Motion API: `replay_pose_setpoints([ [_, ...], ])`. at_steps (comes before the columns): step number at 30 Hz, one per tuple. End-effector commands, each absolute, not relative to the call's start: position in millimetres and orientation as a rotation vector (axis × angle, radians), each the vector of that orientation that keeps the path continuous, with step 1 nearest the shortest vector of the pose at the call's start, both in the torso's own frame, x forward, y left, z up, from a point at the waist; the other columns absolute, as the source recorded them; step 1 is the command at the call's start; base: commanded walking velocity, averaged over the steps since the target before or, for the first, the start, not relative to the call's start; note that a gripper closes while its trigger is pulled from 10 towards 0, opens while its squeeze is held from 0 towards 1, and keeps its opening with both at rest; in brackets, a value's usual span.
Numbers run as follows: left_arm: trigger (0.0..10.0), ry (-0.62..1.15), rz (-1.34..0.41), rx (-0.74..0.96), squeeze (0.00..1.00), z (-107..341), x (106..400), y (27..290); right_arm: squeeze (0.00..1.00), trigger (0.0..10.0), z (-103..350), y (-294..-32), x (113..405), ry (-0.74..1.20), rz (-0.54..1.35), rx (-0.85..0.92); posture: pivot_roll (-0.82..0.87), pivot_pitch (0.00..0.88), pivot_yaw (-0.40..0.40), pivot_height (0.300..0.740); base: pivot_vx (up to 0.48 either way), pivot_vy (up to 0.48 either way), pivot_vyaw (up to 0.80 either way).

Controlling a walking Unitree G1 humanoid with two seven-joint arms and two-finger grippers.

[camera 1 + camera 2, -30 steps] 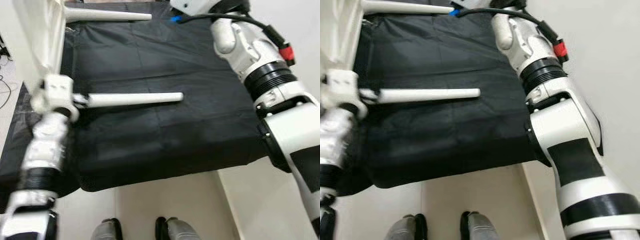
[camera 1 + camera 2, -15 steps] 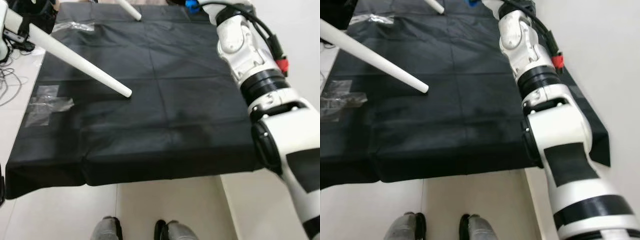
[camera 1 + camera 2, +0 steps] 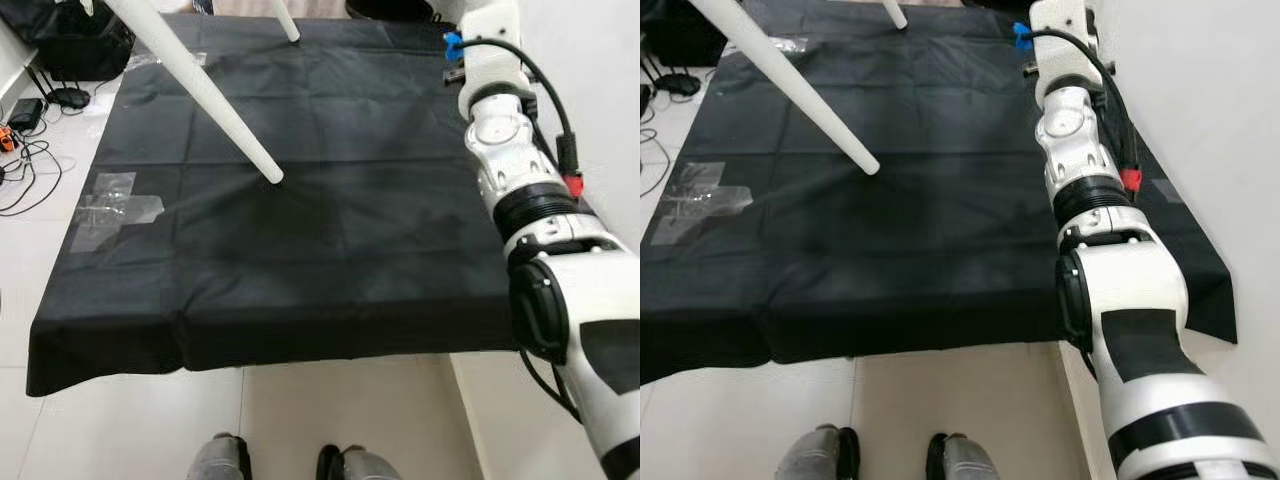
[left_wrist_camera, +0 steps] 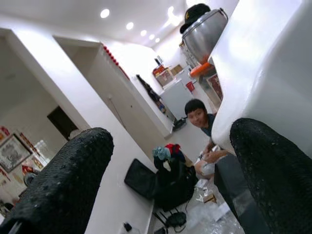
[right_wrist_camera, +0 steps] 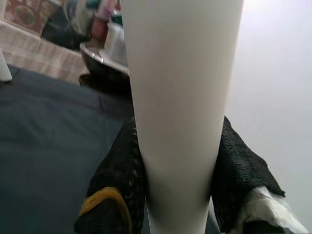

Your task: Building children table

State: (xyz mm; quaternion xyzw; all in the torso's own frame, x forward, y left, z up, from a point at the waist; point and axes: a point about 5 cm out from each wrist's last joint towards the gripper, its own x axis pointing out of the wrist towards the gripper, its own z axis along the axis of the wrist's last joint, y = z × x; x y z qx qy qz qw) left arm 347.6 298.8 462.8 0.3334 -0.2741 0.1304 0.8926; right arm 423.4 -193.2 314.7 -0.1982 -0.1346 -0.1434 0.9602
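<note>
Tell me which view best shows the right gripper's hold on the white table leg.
The right wrist view: the right gripper has its black fingers pressed against both sides of the white leg. The eye views show the right arm reaching forward, with the grasp itself out of frame.

Black cloth (image 3: 330, 250) spread over table on pale tiled floor (image 3: 330, 420), clear tape patch (image 3: 112, 200), perhaps plastic wrap, near its left edge

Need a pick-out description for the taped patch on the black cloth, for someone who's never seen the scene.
Start from the large black cloth spread over the table. Go to its edge on the robot's left, roughly midway along, level with the tip of the long white tapered table leg. There lies a cross of clear, shiny tape strips, the only glossy, see-through patch on that matte fabric nearby.
</note>
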Motion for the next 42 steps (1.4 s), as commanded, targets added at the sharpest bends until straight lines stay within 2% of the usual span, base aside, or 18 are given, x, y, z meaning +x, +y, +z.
replay_pose_setpoints([
  [1, 10.0, -0.559, 0.264, 0.708, 0.00, 461, 350, 297, 0.00, 0.0, 300, -194, 425, -0.208, -0.273, -0.386, 0.10, 0.147, -0.035, 0.740, 0.000, 0.000, 0.00],
  [11, 10.0, -0.557, 0.134, 0.615, 0.00, 433, 368, 275, 0.00, 0.0, 268, -185, 425, -0.104, -0.227, -0.312, 0.10, 0.147, -0.037, 0.740, 0.000, 0.000, 0.00],
  [12, 10.0, -0.562, 0.093, 0.571, 0.00, 420, 374, 263, 0.00, 0.0, 254, -179, 425, -0.059, -0.200, -0.264, 0.10, 0.151, -0.042, 0.740, 0.000, 0.000, 0.00],
  [13, 10.0, -0.562, 0.093, 0.571, 0.00, 420, 374, 263, 0.00, 0.0, 254, -179, 425, -0.059, -0.200, -0.264, 0.10, 0.151, -0.042, 0.740, 0.000, 0.000, 0.00],
  [15, 10.0, -0.554, 0.017, 0.484, 0.00, 386, 381, 238, 0.00, 0.0, 230, -167, 423, 0.015, -0.148, -0.186, 0.10, 0.152, -0.044, 0.740, 0.000, 0.000, 0.00],
  [17, 10.0, -0.536, -0.008, 0.441, 0.00, 370, 383, 229, 0.00, 0.0, 221, -164, 422, 0.049, -0.137, -0.147, 0.09, 0.155, -0.048, 0.740, 0.000, 0.000, 0.00],
  [30, 10.0, -0.408, -0.086, 0.300, 0.00, 289, 368, 193, 0.00, 0.0, 203, -156, 418, 0.095, -0.124, -0.072, 0.09, 0.156, -0.045, 0.740, 0.000, 0.000, 0.00],
  [31, 10.0, -0.378, -0.097, 0.268, 0.00, 274, 362, 186, 0.00, 10.0, 207, -156, 418, 0.075, -0.131, -0.075, 0.09, 0.156, -0.046, 0.740, 0.000, 0.000, 0.00],
  [34, 10.0, -0.357, -0.101, 0.245, 0.00, 265, 356, 182, 0.00, 10.0, 209, -156, 418, 0.062, -0.136, -0.077, 0.09, 0.156, -0.046, 0.740, 0.000, 0.000, 0.00],
  [35, 10.0, -0.342, -0.106, 0.225, 0.00, 258, 351, 177, 1.00, 10.0, 214, -155, 419, 0.038, -0.130, -0.082, 0.09, 0.154, -0.047, 0.740, 0.000, 0.000, 0.00],
  [39, 10.0, -0.328, -0.107, 0.204, 0.00, 251, 346, 173, 1.00, 10.0, 220, -153, 419, 0.012, -0.123, -0.075, 0.09, 0.154, -0.047, 0.740, 0.000, 0.000, 0.00],
  [42, 10.0, -0.309, -0.105, 0.197, 0.00, 241, 337, 167, 1.00, 10.0, 233, -150, 419, -0.076, -0.088, -0.021, 0.08, 0.129, -0.050, 0.740, 0.000, 0.000, 0.00],
])
